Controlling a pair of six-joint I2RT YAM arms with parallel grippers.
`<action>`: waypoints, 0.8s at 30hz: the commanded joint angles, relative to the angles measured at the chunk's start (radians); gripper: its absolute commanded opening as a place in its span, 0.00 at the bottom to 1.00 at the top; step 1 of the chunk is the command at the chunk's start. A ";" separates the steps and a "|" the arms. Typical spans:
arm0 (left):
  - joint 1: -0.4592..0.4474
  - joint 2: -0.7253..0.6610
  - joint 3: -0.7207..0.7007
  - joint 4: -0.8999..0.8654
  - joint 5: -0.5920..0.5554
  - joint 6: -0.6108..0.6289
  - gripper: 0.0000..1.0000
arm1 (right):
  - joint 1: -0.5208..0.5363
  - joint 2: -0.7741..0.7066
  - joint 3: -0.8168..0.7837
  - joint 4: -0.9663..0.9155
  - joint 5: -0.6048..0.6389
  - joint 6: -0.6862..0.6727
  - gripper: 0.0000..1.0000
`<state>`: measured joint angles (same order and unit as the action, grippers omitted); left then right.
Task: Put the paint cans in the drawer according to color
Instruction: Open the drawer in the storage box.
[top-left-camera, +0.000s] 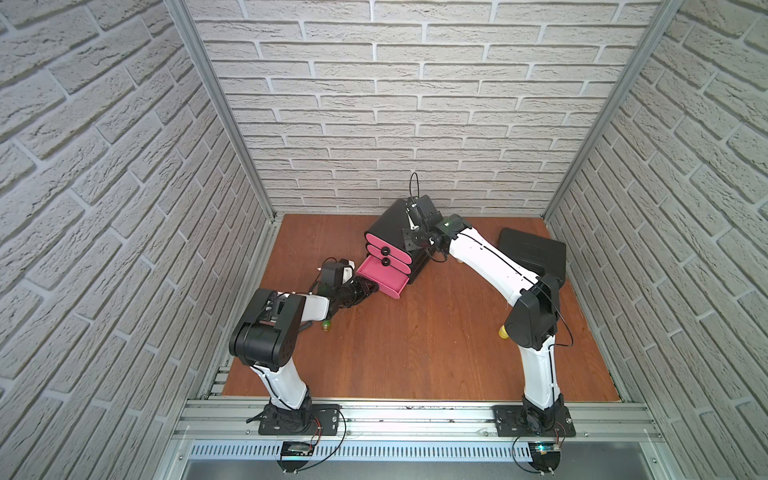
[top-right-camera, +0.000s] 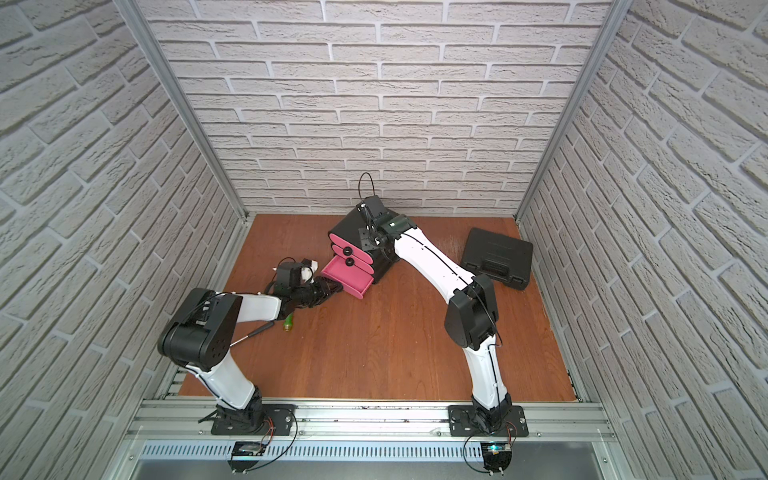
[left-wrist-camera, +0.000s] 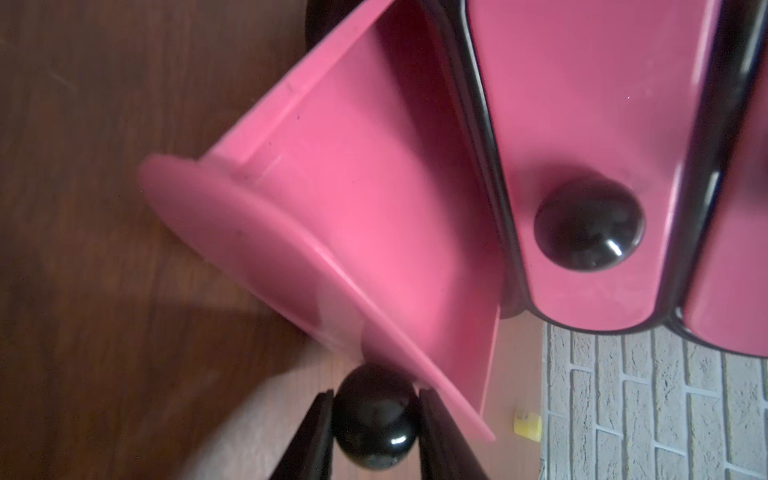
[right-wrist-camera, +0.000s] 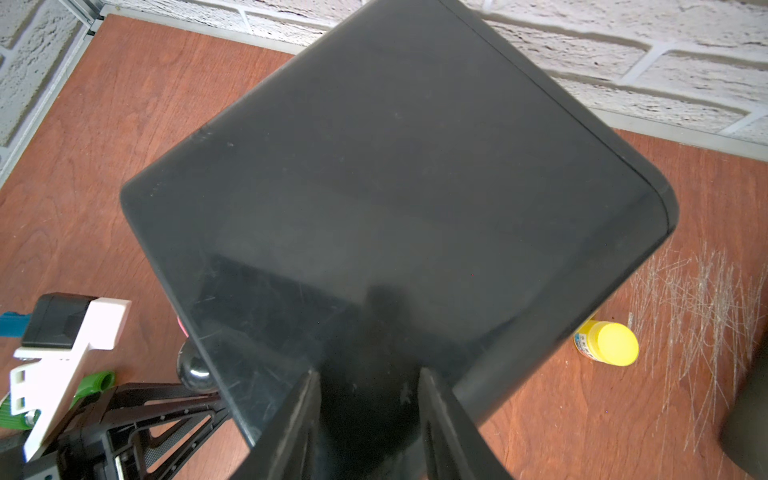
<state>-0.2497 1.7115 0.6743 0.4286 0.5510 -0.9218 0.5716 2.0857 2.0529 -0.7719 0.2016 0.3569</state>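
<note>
**Drawer cabinet and left gripper at the bottom drawer.** The drawer cabinet (top-left-camera: 388, 222) is a smooth black plastic box with rounded corners. It stands at the back of the wood-grain table (top-left-camera: 415, 357), at an angle to the brick-pattern wall (top-left-camera: 374, 104). Its drawer fronts are glossy pink ovals.

- **Drawers:** The two upper drawers (top-left-camera: 376, 242) are closed, and the middle knob (left-wrist-camera: 588, 226) is a polished black ball. The bottom drawer (left-wrist-camera: 353, 199) stands open, a plain pink tray with thin straight walls.
- **Left gripper:** The left gripper (left-wrist-camera: 376, 395) is clamped on the bottom knob (left-wrist-camera: 374, 424), with a flat black finger on each side of the ball.
- **Right gripper:** The right gripper (right-wrist-camera: 368, 374) is over the near corner of the cabinet's matt, faintly scuffed top. Its jaws are apart with nothing between them. Whether the tips press on the surface cannot be told.
- **Cans:** A paint can (right-wrist-camera: 606, 343) with a round yellow lid sits on the table just beside the cabinet. Its label carries blue print too small to read. A second can (top-left-camera: 503, 332), yellowish, shows partly behind the right arm's elbow.
- **Other objects:** A green plastic piece (top-right-camera: 287, 322) lies near the left arm. A flat black case (top-right-camera: 496, 259) with a ribbed moulded handle lies well apart from the cabinet, toward the right-hand wall. Fine pale scratches (right-wrist-camera: 698, 299) mark the board.
</note>
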 joint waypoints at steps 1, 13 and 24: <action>-0.002 -0.054 -0.011 -0.046 0.033 0.051 0.25 | -0.005 0.044 -0.046 -0.078 -0.049 0.032 0.44; 0.016 -0.158 -0.001 -0.171 0.037 0.111 0.56 | -0.006 0.020 0.079 -0.131 -0.110 0.050 0.53; 0.030 -0.451 0.070 -0.610 -0.091 0.254 0.63 | -0.010 -0.294 -0.145 -0.286 -0.085 0.188 0.67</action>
<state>-0.2241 1.3193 0.7059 -0.0326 0.5045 -0.7391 0.5682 1.9301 1.9694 -0.9821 0.0986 0.4770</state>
